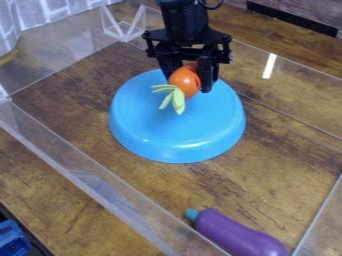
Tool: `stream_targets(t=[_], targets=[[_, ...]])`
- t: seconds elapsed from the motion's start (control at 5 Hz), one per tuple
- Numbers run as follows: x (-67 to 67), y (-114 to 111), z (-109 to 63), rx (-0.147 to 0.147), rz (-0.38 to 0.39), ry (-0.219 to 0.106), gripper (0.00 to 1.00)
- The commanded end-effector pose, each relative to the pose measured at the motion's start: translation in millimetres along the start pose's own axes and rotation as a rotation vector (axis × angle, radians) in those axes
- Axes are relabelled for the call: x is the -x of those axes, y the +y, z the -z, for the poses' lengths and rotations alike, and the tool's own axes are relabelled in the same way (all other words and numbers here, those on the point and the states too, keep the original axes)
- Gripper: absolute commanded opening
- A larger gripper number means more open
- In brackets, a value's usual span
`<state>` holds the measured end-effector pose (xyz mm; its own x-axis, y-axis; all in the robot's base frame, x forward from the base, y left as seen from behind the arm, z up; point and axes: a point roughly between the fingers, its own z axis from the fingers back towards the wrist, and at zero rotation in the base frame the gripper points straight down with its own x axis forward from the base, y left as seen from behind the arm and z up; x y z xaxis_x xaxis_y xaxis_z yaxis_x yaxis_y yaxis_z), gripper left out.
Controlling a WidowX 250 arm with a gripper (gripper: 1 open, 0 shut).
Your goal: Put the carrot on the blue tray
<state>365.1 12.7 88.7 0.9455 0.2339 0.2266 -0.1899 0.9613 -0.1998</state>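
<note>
Carrot [186,82] in gripper [187,68], over blue tray [178,125], leafy end twd cam

soft daylight, faint glare, slightly soft detail.

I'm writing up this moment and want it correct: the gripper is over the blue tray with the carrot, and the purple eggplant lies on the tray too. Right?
Not quite: the camera view shows the purple eggplant lying off the blue tray. The gripper is indeed over the tray with the carrot.
</note>
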Motion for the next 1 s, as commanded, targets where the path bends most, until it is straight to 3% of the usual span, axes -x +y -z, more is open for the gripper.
stream_targets(t=[0.0,0.2,0.6,0.8], targets=[[-4.8,4.0,-17.4,-0.021,0.059,-0.026,0.0],[-1.2,7.1,-20.5,-0.04,0.107,0.0,0.0],[6.0,17.6,-7.6,-0.07,0.15,0.037,0.0],[9.3,21.4,-2.4,-0.078,0.167,0.052,1.0]])
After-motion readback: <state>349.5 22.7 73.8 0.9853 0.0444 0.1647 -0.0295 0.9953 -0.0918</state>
